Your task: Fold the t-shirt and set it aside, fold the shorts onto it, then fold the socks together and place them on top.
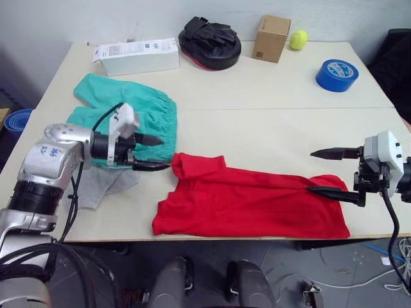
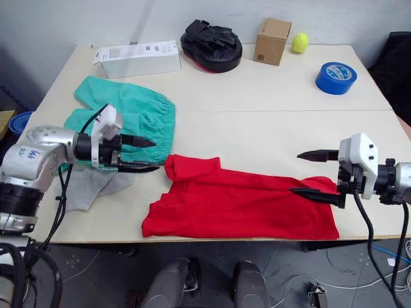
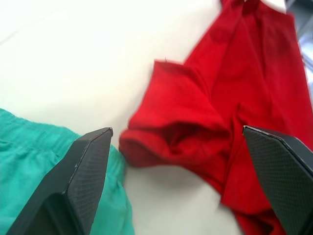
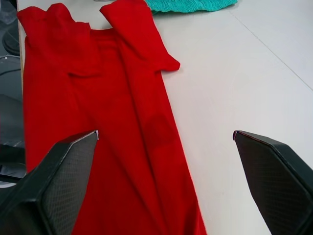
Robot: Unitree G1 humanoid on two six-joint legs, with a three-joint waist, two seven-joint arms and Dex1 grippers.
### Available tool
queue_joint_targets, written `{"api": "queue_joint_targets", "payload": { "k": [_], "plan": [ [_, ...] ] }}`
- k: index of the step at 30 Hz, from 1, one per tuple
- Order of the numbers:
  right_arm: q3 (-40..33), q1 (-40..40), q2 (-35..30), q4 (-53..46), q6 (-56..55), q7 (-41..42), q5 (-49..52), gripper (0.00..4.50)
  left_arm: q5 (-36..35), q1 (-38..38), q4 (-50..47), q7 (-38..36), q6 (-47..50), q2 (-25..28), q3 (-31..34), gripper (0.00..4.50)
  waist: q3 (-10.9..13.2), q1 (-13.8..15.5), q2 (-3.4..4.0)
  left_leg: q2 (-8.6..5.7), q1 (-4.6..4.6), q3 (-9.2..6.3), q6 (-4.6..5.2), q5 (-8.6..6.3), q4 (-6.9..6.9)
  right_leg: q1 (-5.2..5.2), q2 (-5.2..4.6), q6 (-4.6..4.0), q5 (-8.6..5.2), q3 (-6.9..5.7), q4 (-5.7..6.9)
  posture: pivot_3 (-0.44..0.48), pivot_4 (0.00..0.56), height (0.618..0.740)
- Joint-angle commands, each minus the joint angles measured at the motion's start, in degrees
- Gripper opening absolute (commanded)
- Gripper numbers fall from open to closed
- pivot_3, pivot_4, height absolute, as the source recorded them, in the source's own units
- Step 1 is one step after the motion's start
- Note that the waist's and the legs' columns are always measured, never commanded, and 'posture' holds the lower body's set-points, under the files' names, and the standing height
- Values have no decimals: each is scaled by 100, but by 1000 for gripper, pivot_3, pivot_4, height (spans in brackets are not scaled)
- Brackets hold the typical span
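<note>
t-shirt (image 1: 250,202) lies between both open tools

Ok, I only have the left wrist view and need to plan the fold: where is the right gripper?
Observer: The right gripper is open at the t-shirt's opposite end, one finger over the fabric.
Operator: Are the socks nearby?
Observer: The socks lie beneath the left gripper's arm, beside the shorts.
Operator: Anything else on the table?
Observer: A blue tape roll sits at the far right.
</note>
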Motion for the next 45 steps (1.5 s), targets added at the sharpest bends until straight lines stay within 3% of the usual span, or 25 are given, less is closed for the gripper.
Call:
{"api": "queue_joint_targets", "payload": {
  "k": [1,4,13,20,25,34,45],
  "plan": [
    [-491,-5,315,-92,326,178,-366,4500,-25,-466,407,-26,692,-280,74,4462,0,15,-4,0,-6,-1,3,-1,8,0,1,3,2,-2,0,0,150,740],
    [-714,-18,607,-313,595,302,-586,4500,240,-826,852,141,1066,-578,-62,4462,2,13,-10,-1,-48,2,13,1,26,-34,1,4,3,0,5,0,150,740],
    [-1231,-64,1205,-633,1113,667,-1048,4500,957,-1893,2562,161,2220,-1446,-634,4462,16,14,-40,-4,-51,22,16,3,35,-59,5,8,5,11,41,0,150,740],
    [-1533,-22,1565,-782,1376,734,-1308,4500,1412,-2257,3430,11,2016,-1781,-710,4462,18,-7,-45,-2,-59,28,16,4,33,-80,1,8,5,28,48,0,150,740],
    [-1710,70,1734,-823,1486,794,-1474,4500,1443,-2445,3723,-185,1936,-1892,-510,3208,20,-12,-48,-2,-60,28,15,3,33,-81,-1,8,5,30,48,0,150,740],
    [-1860,63,1918,-814,1593,900,-1689,4500,1526,-2475,3700,-614,2066,-1871,-509,159,21,-10,-50,-3,-62,28,15,3,34,-81,-3,8,5,30,47,0,150,740],
    [-1890,-22,2081,-812,1664,947,-1865,4500,1812,-2413,3754,-676,1400,-1835,-481,14,21,-15,-50,-3,-62,28,15,3,34,-82,-3,8,5,30,47,0,150,740]
  ]
}}
